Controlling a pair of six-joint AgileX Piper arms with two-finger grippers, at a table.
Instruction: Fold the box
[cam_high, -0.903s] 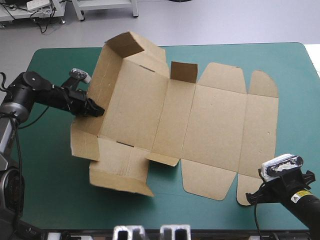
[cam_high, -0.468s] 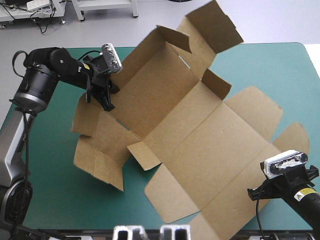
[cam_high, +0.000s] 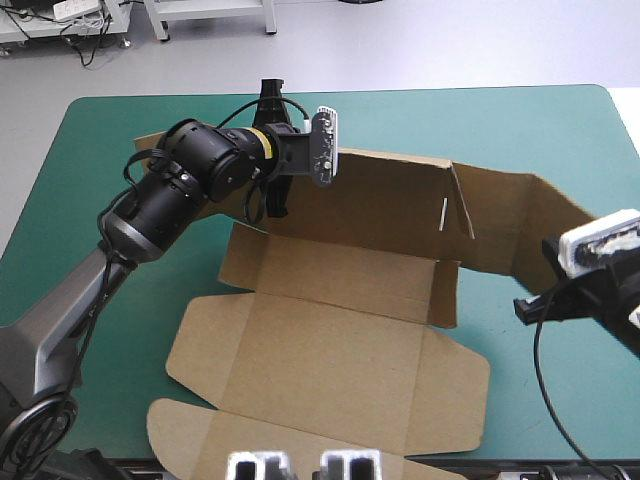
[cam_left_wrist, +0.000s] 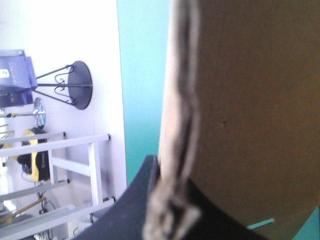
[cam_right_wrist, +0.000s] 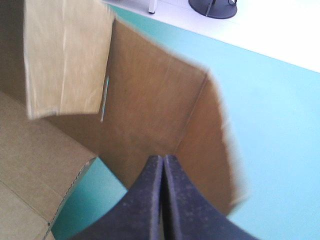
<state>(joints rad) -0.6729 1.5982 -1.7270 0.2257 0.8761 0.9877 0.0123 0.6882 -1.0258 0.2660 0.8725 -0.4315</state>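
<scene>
Gently, with left gripper (cam_high: 276, 200) clamped on the raised wall of the brown box (cam_high: 330, 350) sprawled mid-frame and right gripper (cam_right_wrist: 163, 159) pinched shut by its right end, turn that wall squarely along its crease.

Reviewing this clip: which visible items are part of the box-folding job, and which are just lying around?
In the job: brown box, part raised; left gripper, shut on its raised wall; right gripper, shut, by its right end.
Lying about: no loose items seen, only the teal-green cover.

Bright, even light; soft shadows beside box (cam_high: 340, 350).
</scene>
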